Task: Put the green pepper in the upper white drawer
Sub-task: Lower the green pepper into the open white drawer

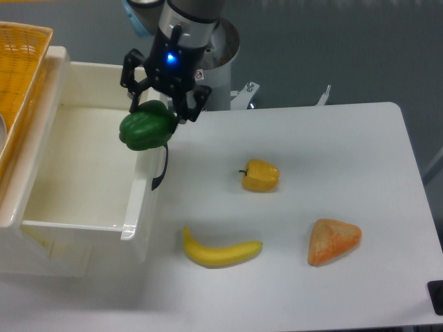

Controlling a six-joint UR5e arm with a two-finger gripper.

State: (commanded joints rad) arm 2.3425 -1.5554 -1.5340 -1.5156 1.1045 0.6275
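nearest the camera lies the banana (221, 252) on the white table (332, 152), its curve opening upward, with an orange-brown wedge of bread (333, 241) well apart to its right. the green pepper (147, 127) hangs in the air, clamped between the black fingers of the gripper (160, 111), which close on its upper part. it sits over the right wall of the upper white drawer (76, 169), partly above the drawer's open inside and partly above the front panel. the drawer is pulled out and its curved black handle (161, 169) shows just below the pepper on the front face. a blue light glows on the gripper body above the fingers. a yellow pepper (261, 175) rests on the table to the right of the drawer, between the drawer and the bread. a yellow-orange woven basket (17, 76) sits at the top left, beside the drawer's far edge.
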